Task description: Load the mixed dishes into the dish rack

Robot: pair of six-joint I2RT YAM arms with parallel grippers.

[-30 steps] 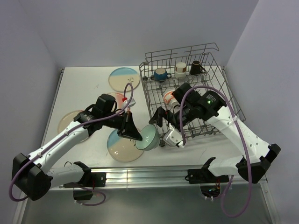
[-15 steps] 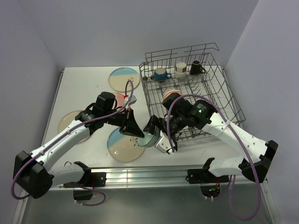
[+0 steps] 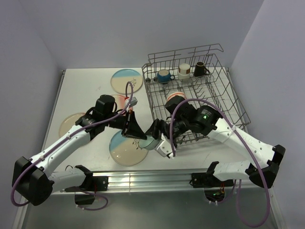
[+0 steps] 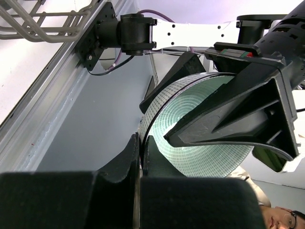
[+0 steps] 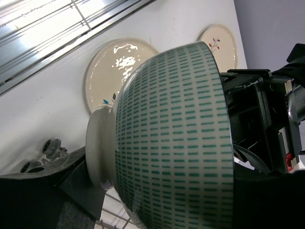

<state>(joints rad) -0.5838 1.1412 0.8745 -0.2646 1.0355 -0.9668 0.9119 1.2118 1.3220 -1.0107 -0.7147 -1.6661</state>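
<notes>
Since a moment ago the right arm has been swinging out of the rack toward its partner, and its right tool (image 3: 159, 138) has been narrowing around the pale teal bowl (image 5: 171, 129). The bowl is hanging in the air on its side, high above the near blue-and-cream plate (image 3: 121, 151) that is lying on the table (image 3: 81, 86). The left tool (image 4: 141, 148) is pinching the bowl's rim tightly between its closed fingers. The right tool is straddling the bowl, one finger across the mouth and the other by the foot, but I cannot tell whether it is pressing home yet. To my eye this is a hand-over in mid-air. The next move is calling for the right tool to be seating firmly before the left one is letting go, then for carrying the bowl back over the wire wall. Farther off, the dish rack (image 3: 228, 95) is already holding the orange-red bowl (image 3: 174, 97), with three mugs (image 3: 184, 70) standing along its far end, while other plates are waiting on the table. I am making out no brand, label or readable writing anywhere.
</notes>
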